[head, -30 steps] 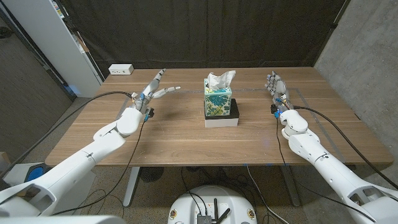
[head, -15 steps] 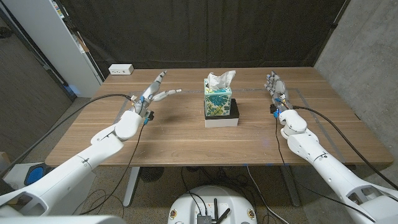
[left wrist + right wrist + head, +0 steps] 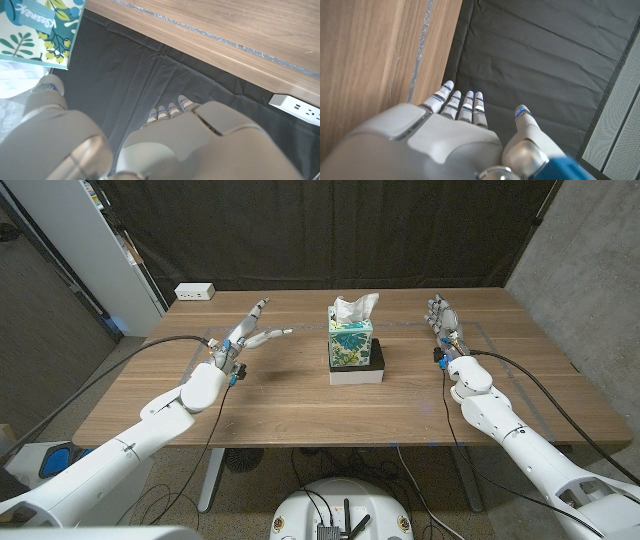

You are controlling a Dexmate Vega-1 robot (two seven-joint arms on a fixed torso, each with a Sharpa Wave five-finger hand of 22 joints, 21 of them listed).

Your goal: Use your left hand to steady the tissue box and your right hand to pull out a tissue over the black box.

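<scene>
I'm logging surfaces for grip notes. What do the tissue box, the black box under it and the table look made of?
Tissue box: printed cardboard, judging by its leaf pattern and crisp edges. Black box: dark and matte; material unclear. Table: wood or wood-look top, with visible grain.

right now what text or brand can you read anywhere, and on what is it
"Kleenex" on the side of the tissue box, seen in the left wrist view.
In the head view, any print on the tissue box is too small to read.
No text is legible on the white power strip.
</scene>
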